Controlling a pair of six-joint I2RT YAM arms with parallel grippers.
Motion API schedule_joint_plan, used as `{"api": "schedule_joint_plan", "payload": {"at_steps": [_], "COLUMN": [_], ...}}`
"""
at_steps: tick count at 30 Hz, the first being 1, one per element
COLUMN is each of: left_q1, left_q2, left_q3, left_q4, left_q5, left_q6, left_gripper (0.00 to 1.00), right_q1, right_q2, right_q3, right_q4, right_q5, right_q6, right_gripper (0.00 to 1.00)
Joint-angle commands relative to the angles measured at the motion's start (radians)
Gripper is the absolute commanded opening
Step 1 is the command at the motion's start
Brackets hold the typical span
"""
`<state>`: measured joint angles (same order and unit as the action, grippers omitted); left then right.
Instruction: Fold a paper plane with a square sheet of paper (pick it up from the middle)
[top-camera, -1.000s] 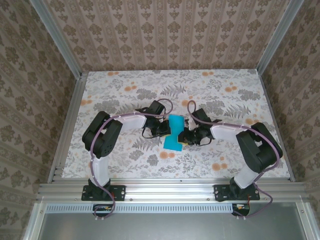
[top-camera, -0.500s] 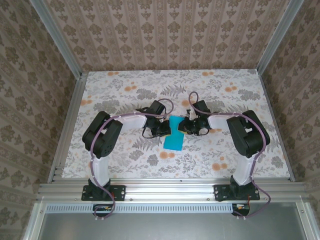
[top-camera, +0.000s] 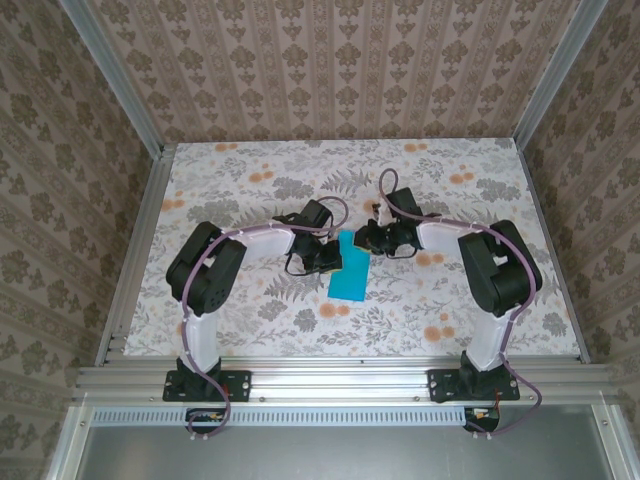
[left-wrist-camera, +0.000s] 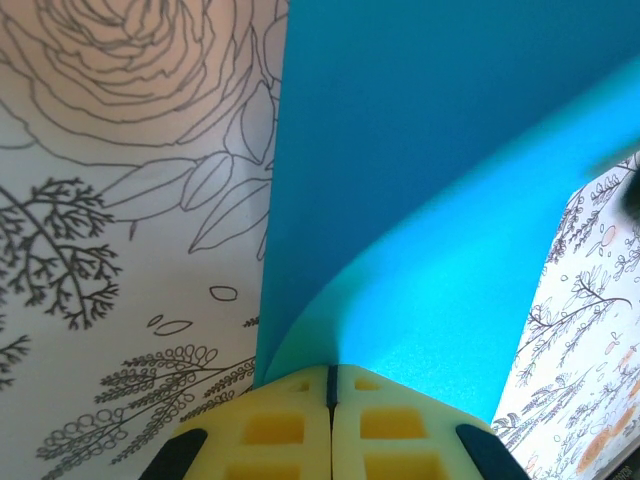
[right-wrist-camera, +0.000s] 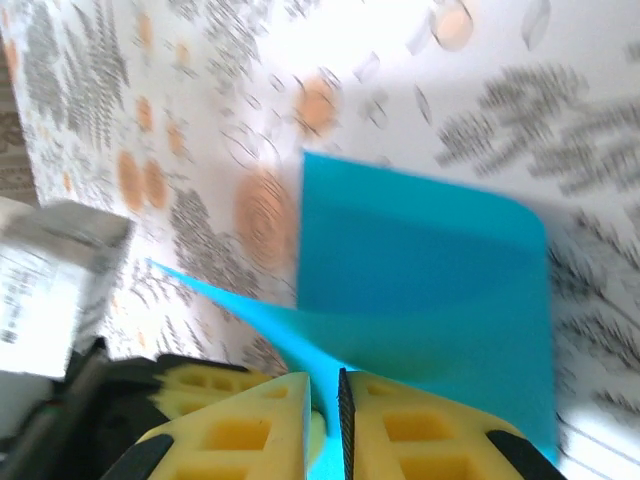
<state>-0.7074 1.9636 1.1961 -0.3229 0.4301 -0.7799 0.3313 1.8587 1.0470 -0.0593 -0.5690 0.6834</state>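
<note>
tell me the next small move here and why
Probably carry the right hand a little toward the left hand, laying its raised flap down. The left hand is shut and the right one part open on opposite edges of the thin teal-blue sheet of paper, which curls up from its flat part on the floral table; lowering one flap looks like what would form a crease.

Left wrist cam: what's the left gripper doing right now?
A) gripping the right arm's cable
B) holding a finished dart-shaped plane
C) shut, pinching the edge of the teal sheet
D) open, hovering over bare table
C: the left gripper has its yellow fingers pressed together, and the teal sheet curves up off the table straight into the seam between them.
</note>
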Motion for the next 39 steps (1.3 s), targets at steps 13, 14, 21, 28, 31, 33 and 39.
{"api": "schedule_joint_plan", "payload": {"at_steps": [13,14,21,28,31,33,39], "left_q1": [-0.015,-0.016,-0.017,-0.016,-0.017,-0.017,-0.015], "left_q2": [0.057,0.057,0.060,0.055,0.049,0.045,-0.005], "left_q3": [-0.040,-0.041,-0.036,-0.029,-0.030,-0.030,-0.008], "left_q4": [-0.130,-0.130,-0.129,-0.139,-0.140,-0.137,-0.123], "left_q5": [-0.068,-0.068,-0.067,-0.074,-0.077,-0.076,-0.067], "left_q6": [0.039,0.039,0.038,0.041,0.036,0.033,0.019], "left_gripper": [0.07,0.07,0.07,0.07,0.07,0.07,0.07], "right_q1": [-0.068,-0.068,-0.045,-0.046,-0.055,-0.059,-0.034], "right_q2": [0.139,0.136,0.065,0.143,0.166,0.185,0.232], "right_q3": [0.079,0.088,0.091,0.082,0.076,0.083,0.168], "right_q4": [-0.017,-0.021,-0.028,-0.013,-0.017,-0.027,-0.063], "right_q5": [0.092,0.090,0.054,0.047,0.064,0.067,-0.009], "right_q6": [-0.019,-0.021,-0.038,-0.034,-0.039,-0.046,-0.078], "right_gripper": [0.17,0.17,0.18,0.18,0.18,0.18,0.17]}}
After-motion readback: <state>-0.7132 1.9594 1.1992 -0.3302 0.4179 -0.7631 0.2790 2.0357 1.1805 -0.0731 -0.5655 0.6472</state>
